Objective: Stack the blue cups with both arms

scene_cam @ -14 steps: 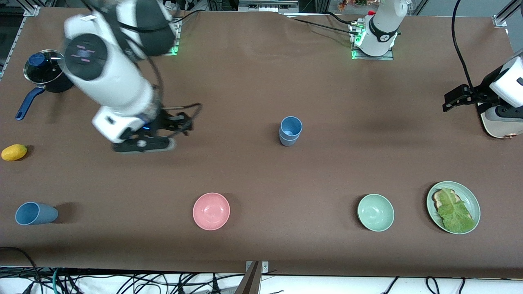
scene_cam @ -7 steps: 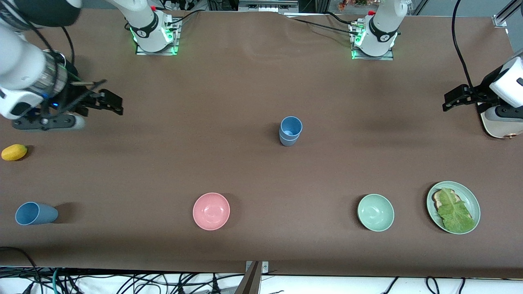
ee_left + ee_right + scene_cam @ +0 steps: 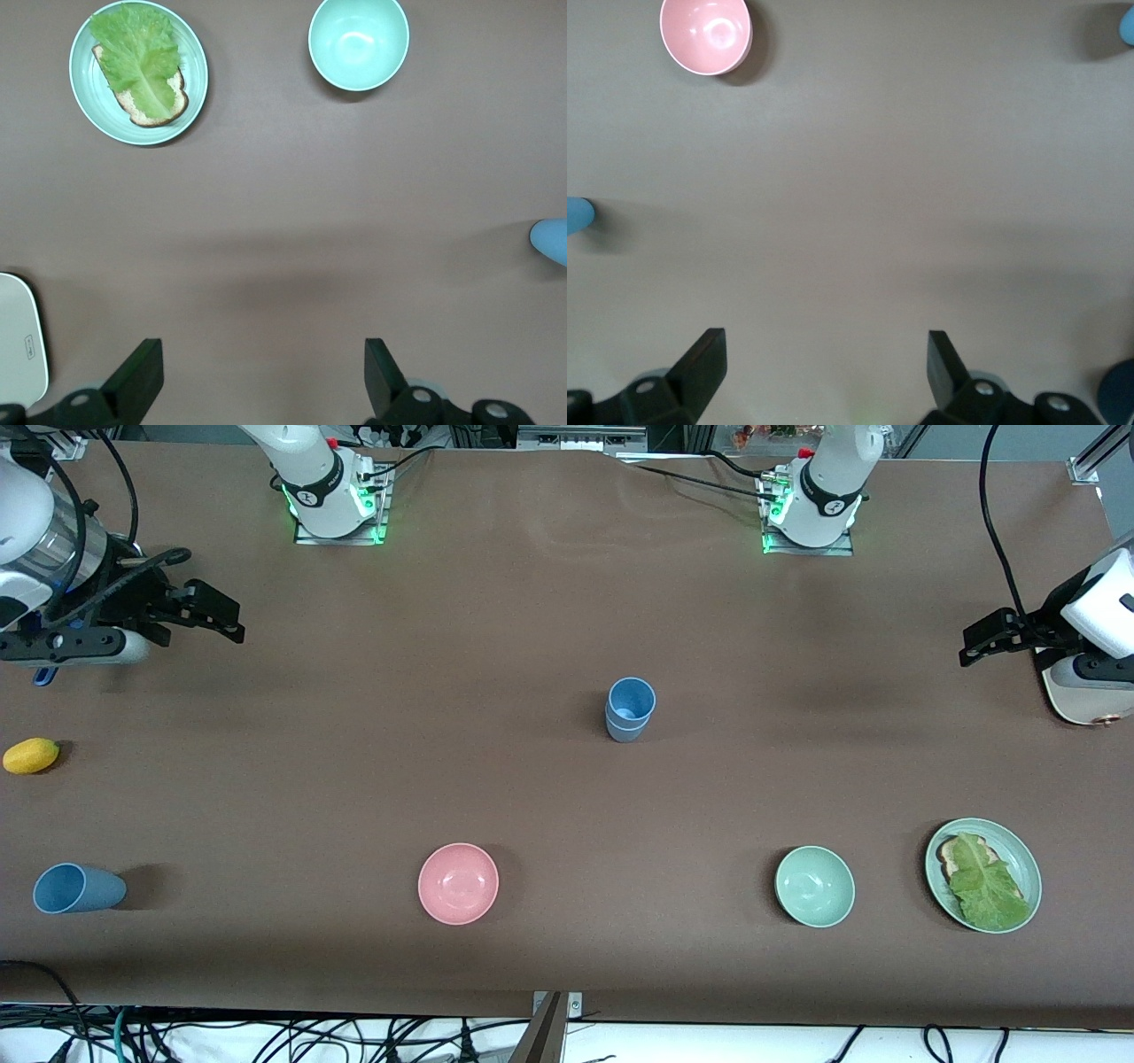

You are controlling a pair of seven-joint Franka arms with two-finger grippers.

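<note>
Retreating from the stacked blue cups, which stand upright, I see my right gripper wide open, empty; left gripper likewise.

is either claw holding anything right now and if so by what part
Nothing is held. The left claw and the right claw are both open over bare table, and the stacked blue cups stand free mid-table.

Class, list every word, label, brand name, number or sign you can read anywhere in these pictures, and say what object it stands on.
No text here can be read.
Round black mark on the right arm's white base: too small to read.
Round black mark on the left arm's white base: too small to read.
Small grey mark on the flat white device in the left wrist view: too small to read.
</note>
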